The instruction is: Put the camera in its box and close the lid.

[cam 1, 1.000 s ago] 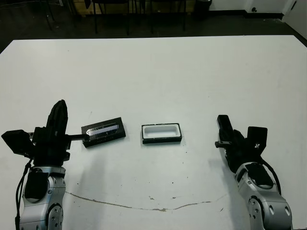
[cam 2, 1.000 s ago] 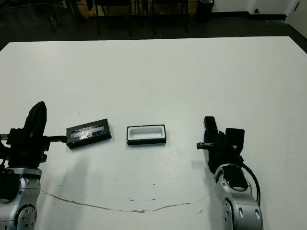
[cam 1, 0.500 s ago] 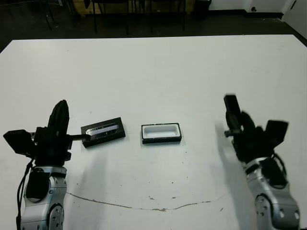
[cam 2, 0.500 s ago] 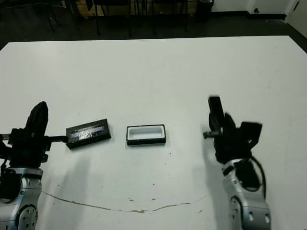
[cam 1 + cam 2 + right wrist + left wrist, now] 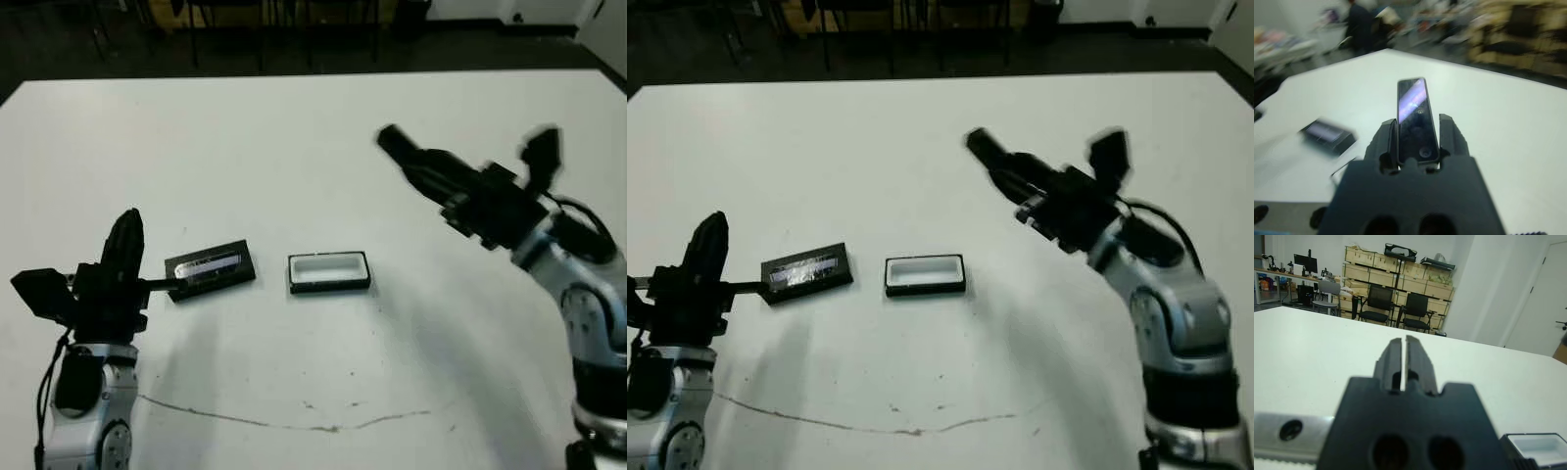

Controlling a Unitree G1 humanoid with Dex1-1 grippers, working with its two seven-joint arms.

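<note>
One second has carried the right gripper [image 5: 1418,139] from low over the table's near right edge to high above the table, swung forward and inward. Its wrist view shows it clamped on the camera [image 5: 1415,117], which stands out past the fingertips. The box [image 5: 329,272] lies open on the table [image 5: 294,157], below and nearer the robot than this gripper, somewhat toward the robot's left, well apart from it. The lid [image 5: 210,269] rests just beyond the box on that side, close to the right of the left gripper [image 5: 1399,357], whose fingers are together and empty; that arm has barely moved. The lift suggests the transport step has begun: the camera is off the table and headed for the box. It still needs lowering and turning to lie along the white lining, and the lid is not yet on.
</note>
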